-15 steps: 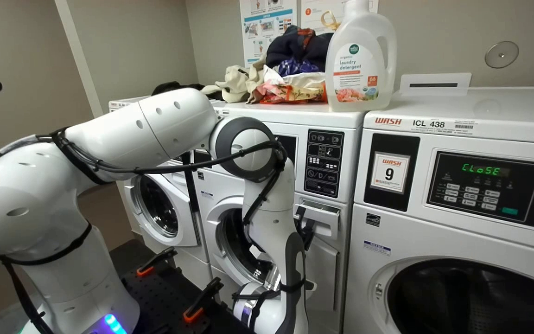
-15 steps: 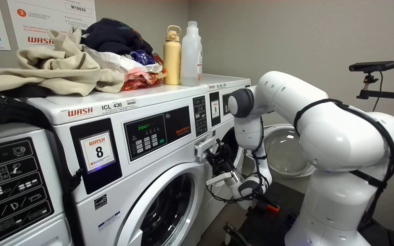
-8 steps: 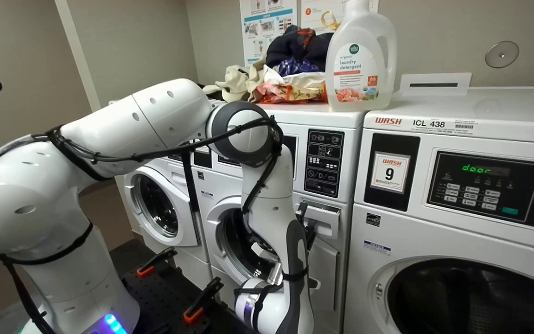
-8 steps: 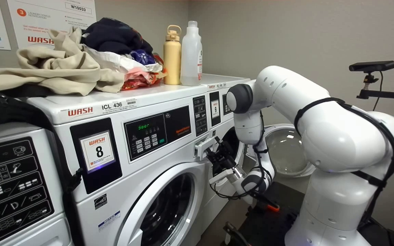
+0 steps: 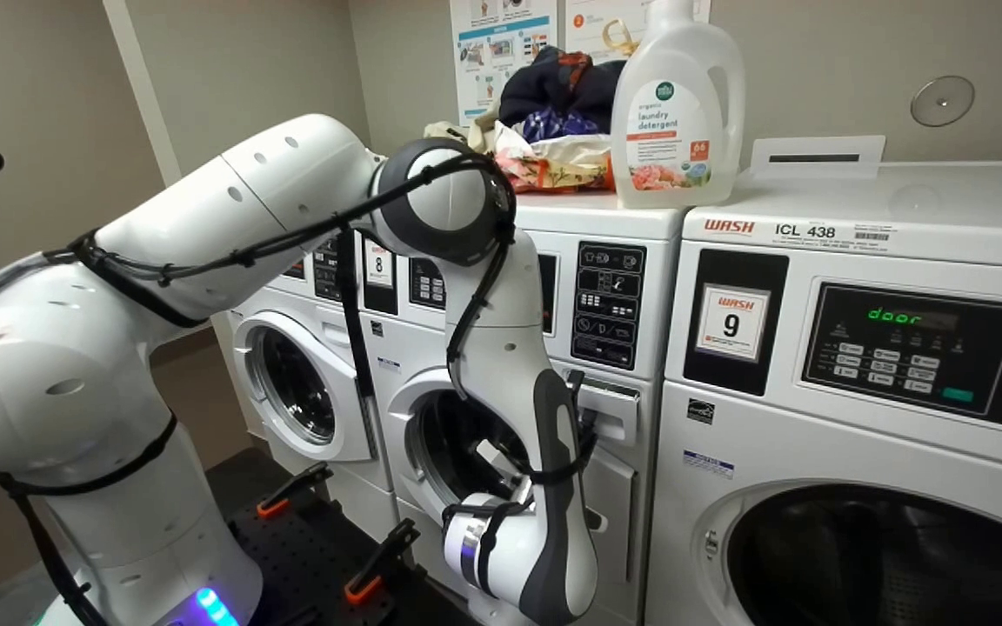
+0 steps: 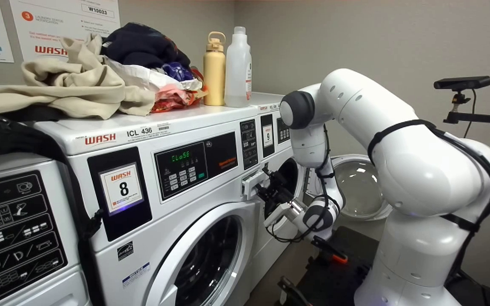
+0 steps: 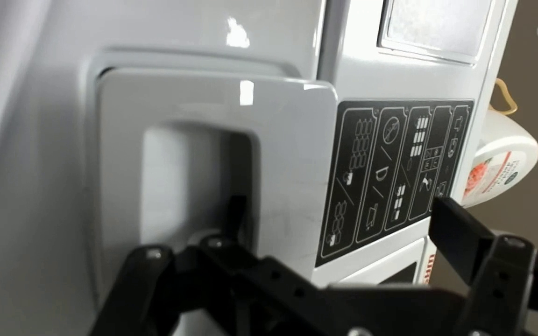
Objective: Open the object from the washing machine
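Note:
The white washing machine point(image 6: 166, 221) with the "8" sticker shows in both exterior views, with its round glass door point(image 6: 213, 255) below the panel. Its detergent drawer point(image 6: 251, 185) stands a little out below the panel's right end. In the wrist view the drawer front point(image 7: 292, 182) with its recessed handle opening point(image 7: 175, 172) fills the left. My gripper point(image 7: 346, 221) is open at the drawer. One finger reaches into the recess; the other stands apart beyond the drawer's edge. In an exterior view the gripper point(image 6: 263, 178) is at the drawer's right side. I cannot tell whether it touches.
Washer 9 point(image 5: 684, 539) stands beside, its round door point(image 6: 357, 187) swung open near the arm. A detergent bottle point(image 5: 675, 130), a yellow bottle point(image 6: 214, 76) and clothes point(image 6: 143, 46) lie on top. Clamps point(image 5: 379, 565) sit on the dark arm mount point(image 5: 318, 543).
The arm's elbow and forearm have risen, and the wrist has shifted up. The gripper has moved slightly away from the machine. The drawer shows no clear movement. The washers' displays have switched words.

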